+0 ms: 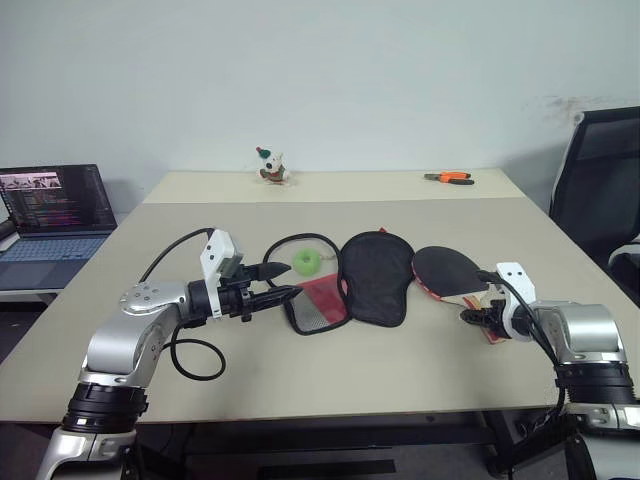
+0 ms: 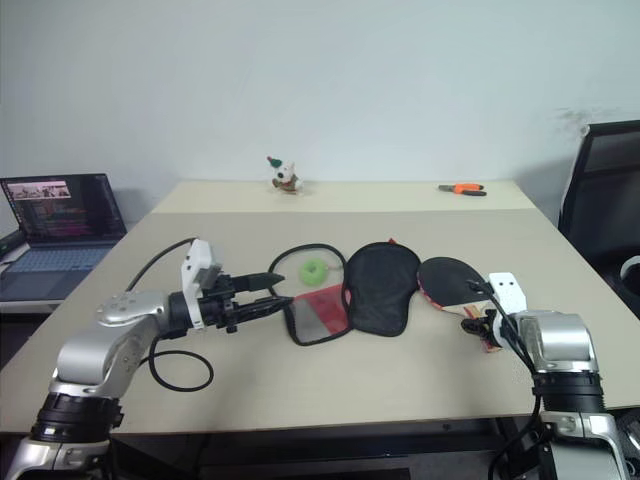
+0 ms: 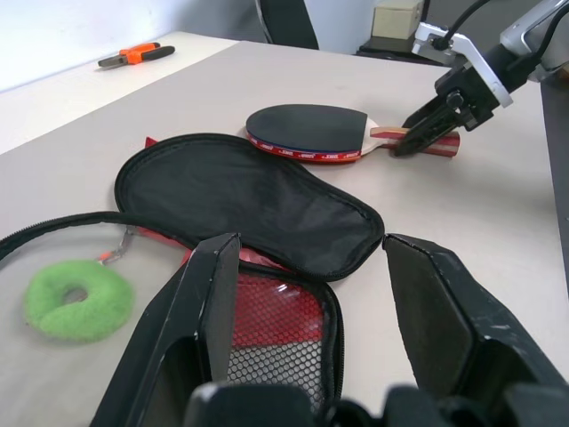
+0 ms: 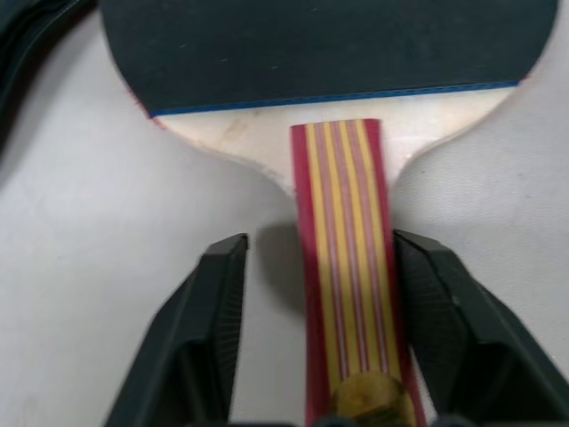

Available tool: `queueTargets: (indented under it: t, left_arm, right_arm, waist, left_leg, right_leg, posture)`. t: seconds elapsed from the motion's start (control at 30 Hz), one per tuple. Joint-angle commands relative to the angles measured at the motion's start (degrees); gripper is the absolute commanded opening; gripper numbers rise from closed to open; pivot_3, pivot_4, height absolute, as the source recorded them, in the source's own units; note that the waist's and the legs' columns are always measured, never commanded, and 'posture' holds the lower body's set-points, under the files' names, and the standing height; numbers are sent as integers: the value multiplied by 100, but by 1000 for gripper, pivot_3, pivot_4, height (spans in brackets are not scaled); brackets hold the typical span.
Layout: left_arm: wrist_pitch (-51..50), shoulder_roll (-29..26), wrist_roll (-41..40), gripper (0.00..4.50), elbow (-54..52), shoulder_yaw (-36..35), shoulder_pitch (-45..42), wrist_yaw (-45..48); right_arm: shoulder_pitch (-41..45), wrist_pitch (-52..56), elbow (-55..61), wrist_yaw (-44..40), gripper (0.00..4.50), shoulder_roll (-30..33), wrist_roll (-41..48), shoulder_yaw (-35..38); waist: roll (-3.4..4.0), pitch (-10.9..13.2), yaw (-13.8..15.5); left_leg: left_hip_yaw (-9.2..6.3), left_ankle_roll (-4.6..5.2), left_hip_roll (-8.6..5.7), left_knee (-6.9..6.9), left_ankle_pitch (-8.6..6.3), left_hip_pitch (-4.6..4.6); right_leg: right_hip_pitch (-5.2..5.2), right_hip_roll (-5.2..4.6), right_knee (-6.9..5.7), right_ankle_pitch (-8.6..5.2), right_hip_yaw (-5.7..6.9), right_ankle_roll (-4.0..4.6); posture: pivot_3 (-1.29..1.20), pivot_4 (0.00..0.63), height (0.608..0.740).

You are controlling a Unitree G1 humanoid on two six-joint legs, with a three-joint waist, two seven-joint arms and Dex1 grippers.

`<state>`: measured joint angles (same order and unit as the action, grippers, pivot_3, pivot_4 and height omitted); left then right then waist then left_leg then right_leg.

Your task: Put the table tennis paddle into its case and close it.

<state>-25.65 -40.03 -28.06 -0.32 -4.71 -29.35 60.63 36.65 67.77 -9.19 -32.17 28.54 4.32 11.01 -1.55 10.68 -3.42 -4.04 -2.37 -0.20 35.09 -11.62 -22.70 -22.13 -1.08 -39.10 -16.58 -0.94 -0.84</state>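
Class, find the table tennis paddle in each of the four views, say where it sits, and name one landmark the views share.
Left eye view: table tennis paddle right of centre, beside the case.
Right eye view: paddle right of centre, by the right gripper.
Left wrist view: paddle beyond the case.
Right wrist view: its striped handle lies between the open fingers.
Shared landmark: that handle at the right gripper.

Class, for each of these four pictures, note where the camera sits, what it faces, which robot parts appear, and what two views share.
Left eye: head camera, facing down over the table; both arms show.
Right eye: beside it, same scene.
Left wrist: looks past the open left gripper over the opened case.
Right wrist: looks along the open right gripper, its fingers either side of the table tennis paddle handle.
Shared: both wrist views show the paddle.
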Motion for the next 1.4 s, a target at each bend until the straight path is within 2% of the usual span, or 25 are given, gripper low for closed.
queueTargets:
  t: [0.03, 0.23, 0.33, 0.43, 0.47, 0.8, 1.03, 1.27, 1.4]
  left_arm:
    - [96, -38, -34, 2796, -157, -145, 29, -26]
    - [87, -53, -43, 2796, -220, -167, 101, -67]
    - [74, -58, -57, 2796, -262, -179, 135, -89]
    - [61, -66, -69, 2796, -297, -198, 171, -115]
    - [58, -73, -74, 2796, -308, -212, 194, -129]
    - [-24, -102, -158, 2796, -392, -374, 331, -208]
    - [-42, -197, -268, 2796, -472, -556, 503, -177]
    - [-58, -161, -268, 2796, -540, -592, 572, -239]
    - [-66, -153, -270, 2796, -582, -580, 579, -271]
  right_arm:
    - [-1, -185, -124, 211, 2636, -154, 149, -32]
    - [-48, -511, -172, 639, 2636, -482, 194, -68]
    - [-58, -573, -115, 1022, 2074, -733, 204, 83]
    - [-76, -492, 75, 1308, 1146, -918, 266, 221]
    - [-85, -410, 208, 1365, 1049, -961, 298, 251]
    - [52, 512, 1477, 1864, 1049, -1406, 550, 594]
    - [604, 1429, 2525, 2366, 1049, -2309, 730, 745]
    - [791, 798, 1888, 2991, 1049, -3471, 628, 691]
    - [921, 160, 1208, 3224, 1049, -3688, 625, 655]
  waist:
    - [-1, -1, -4]
    - [-9, -6, -21]
    - [-15, -9, -39]
    - [-15, -9, -41]
    - [-15, -9, -41]
    - [-11, -7, -33]
    - [11, 7, -14]
    - [11, 7, 37]
    - [13, 8, 51]
  left_leg:
    - [5, 0, 0, 0, 0, 2]
    - [25, 2, 4, 3, 1, 13]
    - [32, 2, 10, 2, 1, 17]
    - [35, 2, 22, 2, 1, 18]
    - [36, 2, 33, 1, 1, 17]
    - [32, 2, 34, -12, 0, -4]
    - [29, 2, 33, -15, 0, -23]
    - [22, 2, 27, -17, 0, -28]
    - [22, 2, 18, -17, 0, -31]
  right_leg:
    - [0, 0, 0, 3, 0, -2]
    - [1, 4, 0, 13, -13, -7]
    - [1, 6, 0, 16, -18, -4]
    - [-1, 10, 0, 17, -21, -4]
    - [-1, 14, 0, 17, -21, -3]
    - [-21, 17, 7, 32, -18, 24]
    - [-44, 16, 4, 33, -15, 27]
    - [-45, 9, 7, 34, -7, 28]
    - [-48, 3, 8, 34, -6, 28]
  posture:
    - [0, 150, 740]
    - [0, 150, 740]
    - [0, 150, 740]
    - [0, 150, 740]
    - [0, 150, 740]
    - [0, 150, 740]
    - [0, 150, 740]
    - [0, 150, 740]
    - [0, 150, 740]
